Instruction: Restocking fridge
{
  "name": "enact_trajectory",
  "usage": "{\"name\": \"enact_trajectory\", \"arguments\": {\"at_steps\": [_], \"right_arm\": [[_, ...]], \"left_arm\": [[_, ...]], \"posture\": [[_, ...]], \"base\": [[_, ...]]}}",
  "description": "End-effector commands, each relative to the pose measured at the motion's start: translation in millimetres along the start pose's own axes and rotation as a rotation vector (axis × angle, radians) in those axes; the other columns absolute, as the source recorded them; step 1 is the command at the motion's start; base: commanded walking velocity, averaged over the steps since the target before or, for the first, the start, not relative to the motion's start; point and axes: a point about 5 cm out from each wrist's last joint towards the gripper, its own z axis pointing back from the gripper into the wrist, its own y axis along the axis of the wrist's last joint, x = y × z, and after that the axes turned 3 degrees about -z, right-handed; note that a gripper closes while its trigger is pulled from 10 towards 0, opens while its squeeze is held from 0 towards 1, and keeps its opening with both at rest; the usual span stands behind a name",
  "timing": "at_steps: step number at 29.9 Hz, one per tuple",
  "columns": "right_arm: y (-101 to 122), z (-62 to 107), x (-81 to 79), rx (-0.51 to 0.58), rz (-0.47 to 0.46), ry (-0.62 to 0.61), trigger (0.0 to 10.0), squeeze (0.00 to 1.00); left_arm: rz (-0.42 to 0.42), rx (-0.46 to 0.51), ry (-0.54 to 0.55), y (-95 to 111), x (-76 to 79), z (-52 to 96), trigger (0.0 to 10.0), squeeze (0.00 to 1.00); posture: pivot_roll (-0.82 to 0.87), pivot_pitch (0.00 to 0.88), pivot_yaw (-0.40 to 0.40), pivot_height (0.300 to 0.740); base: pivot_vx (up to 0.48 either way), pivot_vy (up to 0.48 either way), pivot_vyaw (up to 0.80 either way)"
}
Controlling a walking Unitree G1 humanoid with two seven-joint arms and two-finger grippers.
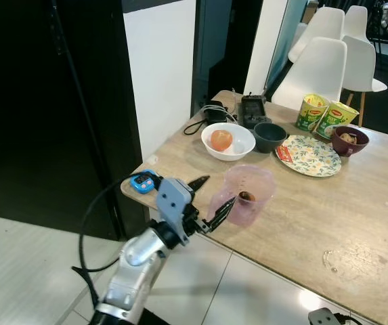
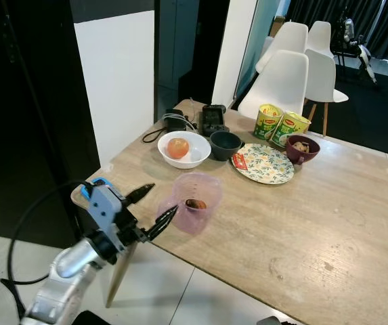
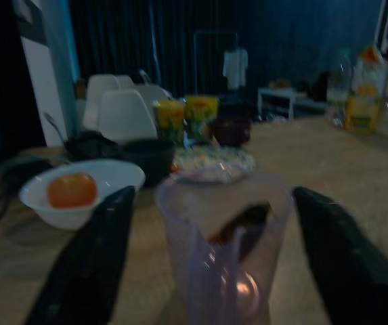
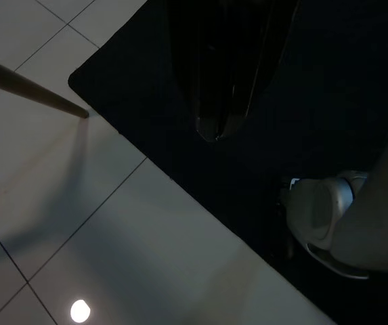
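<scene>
On table edge (image 1: 180,145): clear pink plastic jug (image 1: 249,194) w/ dark item inside.

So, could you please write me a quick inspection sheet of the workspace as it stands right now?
Surface: wooden table, mostly bare on the near right side.
Job's things: translucent purple measuring jug near the table's front edge, a dark item inside; white bowl holding an orange fruit.
Clutter: dark bowl, floral plate, two instant noodle cups, maroon bowl, small blue gadget at the table corner.
Grippers: left gripper open, fingers either side of the jug; right gripper hangs idle over the floor.
Cables: black cable beside a black device.
Surroundings: white chairs, tiled floor.
</scene>
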Motion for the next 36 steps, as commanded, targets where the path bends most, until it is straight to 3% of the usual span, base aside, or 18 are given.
{"name": "enact_trajectory", "arguments": {"at_steps": [1, 7, 8, 9, 13, 20, 29, 36], "right_arm": [[-0.7, 1.0, 4.4, -0.002, -0.007, -0.011, 10.0, 0.00], [-0.1, 0.9, 4.4, -0.002, -0.007, -0.009, 10.0, 0.00], [-0.1, 0.9, 4.4, -0.002, -0.008, -0.009, 10.0, 0.00], [-0.1, 0.9, 4.3, -0.001, -0.008, -0.009, 10.0, 0.00], [-0.2, 0.9, 4.0, -0.001, -0.008, -0.008, 10.0, 0.00], [-0.5, 0.9, 4.0, -0.002, -0.009, -0.008, 10.0, 0.00], [-0.7, 1.0, 4.7, -0.003, -0.007, -0.010, 10.0, 0.00], [-1.1, 1.3, 5.7, -0.004, -0.002, -0.012, 10.0, 0.00]], "left_arm": [[0.012, 0.004, -0.044, 4.3, 2.4, 2.7, 10.0, 1.00], [0.045, -0.005, -0.099, 2.2, 7.1, 5.8, 10.0, 1.00], [0.067, -0.028, -0.145, -2.3, 11.5, 7.6, 10.0, 0.27], [0.073, -0.062, -0.190, -7.7, 15.7, 10.0, 10.0, 0.00], [0.069, -0.113, -0.224, -17.8, 17.4, 13.8, 10.0, 0.00], [0.026, -0.197, -0.132, -31.6, -9.4, 24.0, 10.0, 0.00], [0.008, -0.205, -0.095, -33.7, -25.5, 26.9, 10.0, 0.00], [-0.001, -0.171, -0.104, -32.4, -34.9, 17.4, 10.0, 0.00]], "posture": [[0.04, 0.000, -0.081, 0.740], [0.04, 0.000, -0.079, 0.740], [0.04, 0.000, -0.080, 0.740], [0.04, 0.000, -0.082, 0.740], [0.04, 0.000, -0.081, 0.740], [0.04, 0.000, -0.084, 0.740], [0.03, 0.000, -0.089, 0.740], [0.02, 0.000, -0.099, 0.740]], "base": [[0.000, 0.000, 0.00], [0.000, 0.000, 0.00], [0.000, 0.000, 0.00], [0.000, 0.000, 0.00], [0.000, 0.000, 0.00], [0.000, 0.000, 0.00], [0.000, 0.000, 0.00], [0.000, 0.000, 0.00]]}}
